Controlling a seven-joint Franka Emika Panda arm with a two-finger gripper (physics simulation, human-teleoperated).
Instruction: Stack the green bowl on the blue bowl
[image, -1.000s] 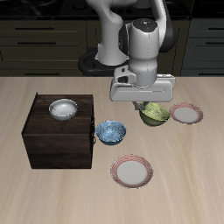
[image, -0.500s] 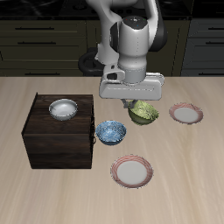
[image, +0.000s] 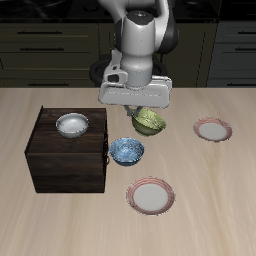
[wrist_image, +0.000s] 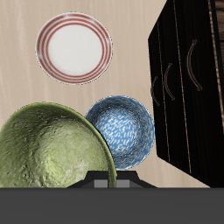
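My gripper (image: 141, 108) is shut on the green bowl (image: 149, 122), a yellow-green speckled bowl held by its rim above the table. In the wrist view the green bowl (wrist_image: 54, 147) fills the near field just under the gripper. The blue bowl (image: 126, 151), blue-and-white mottled, sits on the table beside the dark cabinet, a little nearer the table's front edge than the held bowl. It also shows in the wrist view (wrist_image: 122, 130), partly overlapped by the green bowl's rim.
A dark wooden cabinet (image: 70, 150) with a white-grey bowl (image: 72, 124) on top stands beside the blue bowl. One pink-rimmed plate (image: 152, 195) lies near the table's front edge, another (image: 212, 129) lies farther back, away from the cabinet.
My gripper has carried the green bowl sideways toward the cabinet and the blue bowl, away from the far pink-rimmed plate. The other things have not moved.
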